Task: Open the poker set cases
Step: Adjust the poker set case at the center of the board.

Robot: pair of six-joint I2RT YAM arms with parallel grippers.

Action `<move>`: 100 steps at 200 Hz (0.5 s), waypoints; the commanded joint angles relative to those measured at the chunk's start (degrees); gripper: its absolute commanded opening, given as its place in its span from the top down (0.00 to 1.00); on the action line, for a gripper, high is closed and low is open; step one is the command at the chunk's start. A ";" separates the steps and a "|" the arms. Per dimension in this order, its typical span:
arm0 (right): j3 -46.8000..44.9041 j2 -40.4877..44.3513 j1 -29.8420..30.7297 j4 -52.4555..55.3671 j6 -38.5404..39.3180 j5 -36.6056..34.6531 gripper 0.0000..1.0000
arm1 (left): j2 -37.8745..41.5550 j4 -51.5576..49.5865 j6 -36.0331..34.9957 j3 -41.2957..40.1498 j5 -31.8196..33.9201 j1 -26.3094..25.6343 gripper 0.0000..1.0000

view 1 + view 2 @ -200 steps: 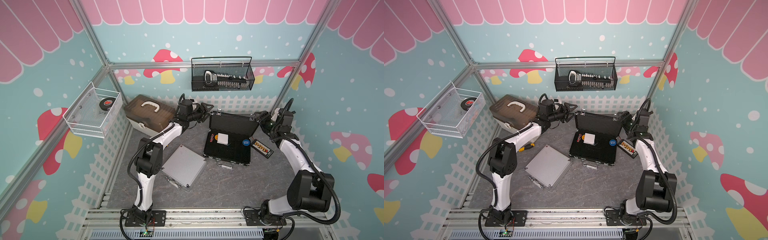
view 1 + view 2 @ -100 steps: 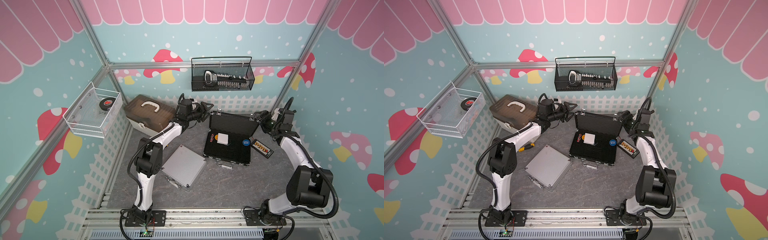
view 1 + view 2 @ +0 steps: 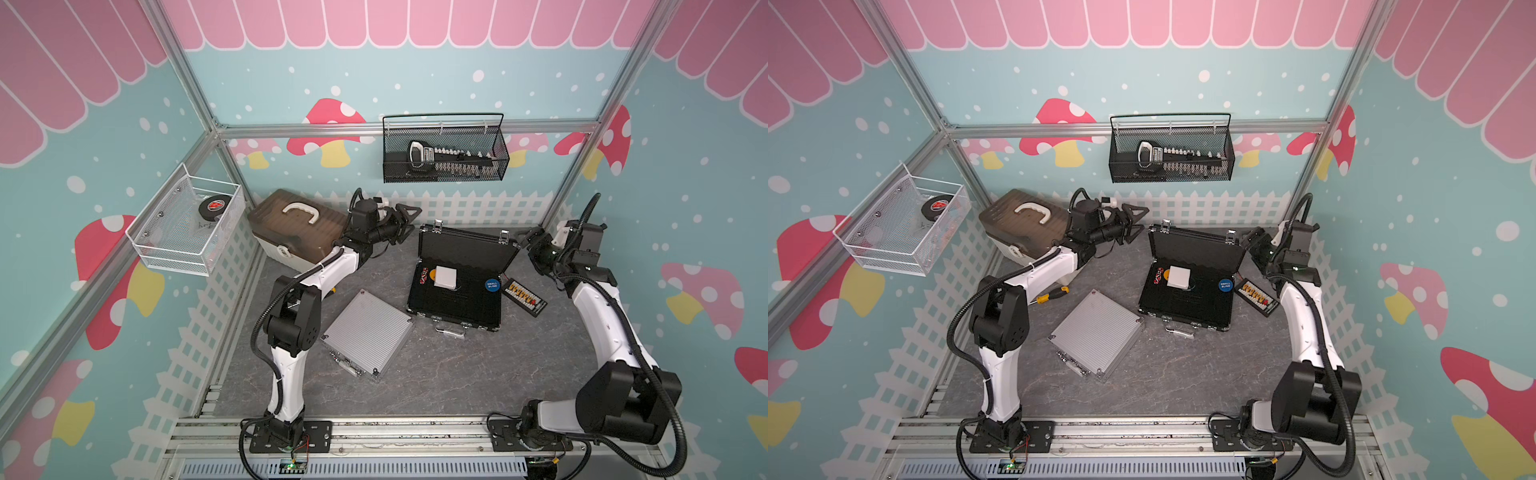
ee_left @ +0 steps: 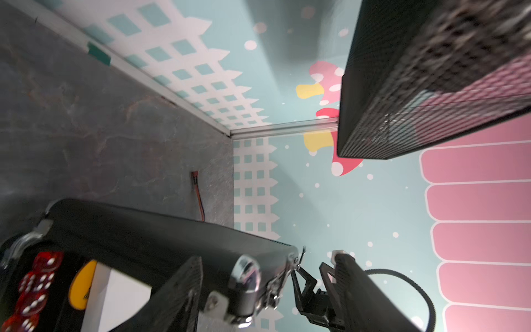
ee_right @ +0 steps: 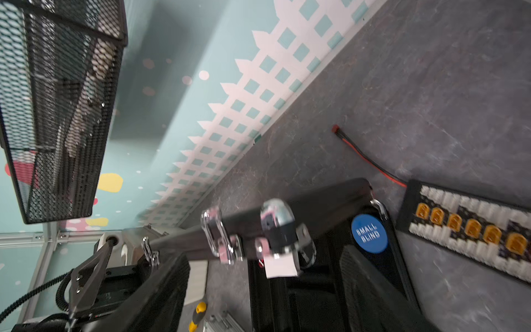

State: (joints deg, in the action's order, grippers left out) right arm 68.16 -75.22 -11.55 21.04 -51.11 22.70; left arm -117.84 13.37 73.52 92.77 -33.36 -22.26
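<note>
- The black poker case [image 3: 453,299] is sitting open mid-table toward the back wall, with its lid [image 3: 465,249] standing upright. Red dice [image 4: 37,276] and the small blind chip [image 3: 492,285] are showing inside, so I'm calling that half done.
- My left claw [image 3: 410,222] is hovering just beside the lid's top corner on its side, fingers spread wide and gripping nothing.
- My right claw [image 3: 524,240] is doing the same at the other top corner, wide open and empty. In both wrist views a corner is showing between the fingers, but I can't tell if anything's touching.
- The silver aluminium case [image 3: 368,332] is lying flat and closed nearer the front, beside the left arm, with its latches [image 3: 345,362] facing the front edge.
- Next, I'm thinking of bringing the claws down to the silver one, popping both latches, then lifting the lid while pinning the base. It's sitting skewed and looks light, so it's probably going to slide.
</note>
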 commanded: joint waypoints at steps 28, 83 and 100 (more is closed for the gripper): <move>-1.41 9.06 1.36 13.64 8.22 -0.47 0.37 | 8.32 -4.23 -8.73 -8.48 2.60 4.78 0.27; -2.69 6.04 22.14 13.28 11.03 -9.87 0.43 | 18.77 -20.91 -24.58 -11.94 9.94 5.60 0.28; -3.82 3.45 30.52 9.09 11.88 -9.47 0.40 | 22.03 -27.00 -27.45 -14.64 10.62 6.64 0.27</move>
State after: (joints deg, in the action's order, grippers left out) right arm 66.57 -68.84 10.70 33.34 -41.30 15.11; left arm -99.88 -3.49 53.67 81.65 -26.24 -16.67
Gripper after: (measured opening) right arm 0.578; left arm 0.723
